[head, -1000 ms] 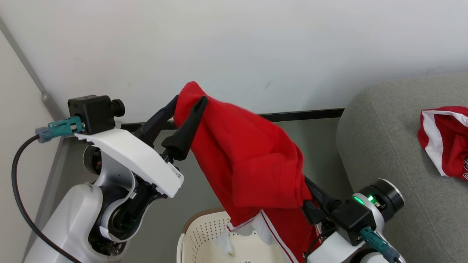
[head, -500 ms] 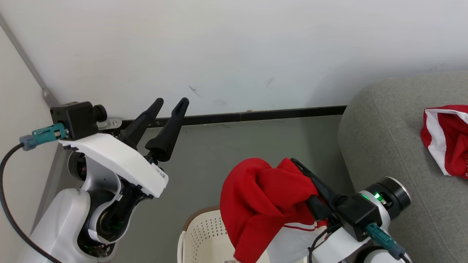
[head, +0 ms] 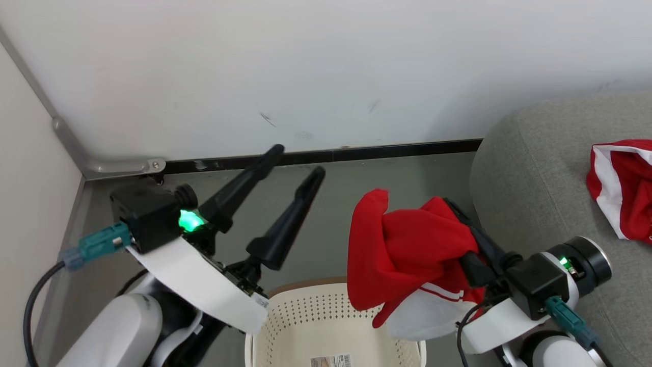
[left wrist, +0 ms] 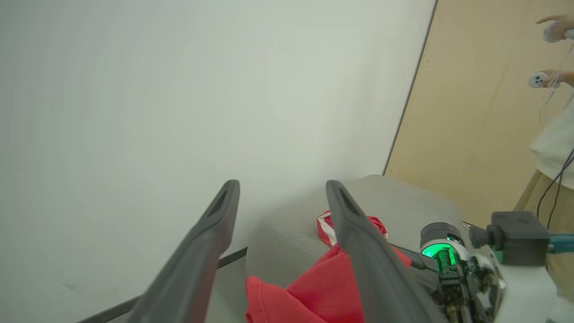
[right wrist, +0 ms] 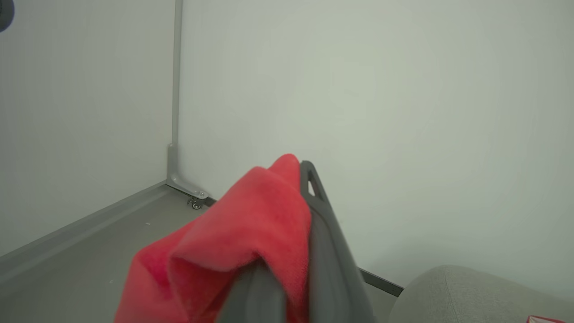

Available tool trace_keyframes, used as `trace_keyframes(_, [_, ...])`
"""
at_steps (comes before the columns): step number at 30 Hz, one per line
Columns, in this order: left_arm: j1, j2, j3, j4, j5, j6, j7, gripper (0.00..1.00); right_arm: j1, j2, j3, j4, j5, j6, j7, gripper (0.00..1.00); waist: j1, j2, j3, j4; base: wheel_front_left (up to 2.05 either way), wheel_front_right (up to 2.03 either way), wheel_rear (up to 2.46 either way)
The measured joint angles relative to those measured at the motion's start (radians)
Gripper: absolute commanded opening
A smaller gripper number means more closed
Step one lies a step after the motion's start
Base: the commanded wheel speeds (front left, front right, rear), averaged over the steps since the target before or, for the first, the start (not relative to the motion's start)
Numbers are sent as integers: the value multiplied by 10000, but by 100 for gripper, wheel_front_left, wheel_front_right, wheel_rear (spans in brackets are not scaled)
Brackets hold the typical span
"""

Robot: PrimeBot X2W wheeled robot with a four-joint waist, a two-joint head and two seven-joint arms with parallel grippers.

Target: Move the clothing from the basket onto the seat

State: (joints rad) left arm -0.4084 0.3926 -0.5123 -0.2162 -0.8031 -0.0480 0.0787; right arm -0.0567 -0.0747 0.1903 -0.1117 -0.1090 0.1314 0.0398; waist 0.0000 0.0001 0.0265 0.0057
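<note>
A red garment with white trim (head: 402, 255) hangs bunched from my right gripper (head: 451, 206), which is shut on it above the right side of the cream basket (head: 326, 311). In the right wrist view the cloth (right wrist: 251, 224) drapes over one finger and leaves the other finger (right wrist: 314, 197) bare. My left gripper (head: 298, 160) is open and holds nothing, raised over the basket's left rear; its two fingers also stand apart in its own view (left wrist: 282, 184). A second red-and-white garment (head: 624, 188) lies on the grey seat (head: 535, 178) at the right.
A white wall with a dark baseboard (head: 356, 153) runs behind, meeting a side wall at the left corner (head: 102, 165). Grey floor lies between basket and wall. A label shows on the basket's bottom (head: 330, 361). A person's hands holding controllers (left wrist: 538, 80) appear by a tan panel.
The red garment has come off my open left fingers and now hangs from the right gripper alone, lower and further right. My left arm has swung right, toward the basket.
</note>
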Motion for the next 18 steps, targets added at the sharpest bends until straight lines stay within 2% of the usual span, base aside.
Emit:
trace_keyframes(4, [71,-182,-301,-178,44,-322,-282,100,0,10,-211,-75,-142,0,0,0,0,0,-17,-63,0,0,0])
trace_keyframes(18, [527,-286,-1204,-4,623,-589,-1210,100,137,59,-1097,-245,-328,0,59,0,0,0,-103,-350,0,0,0])
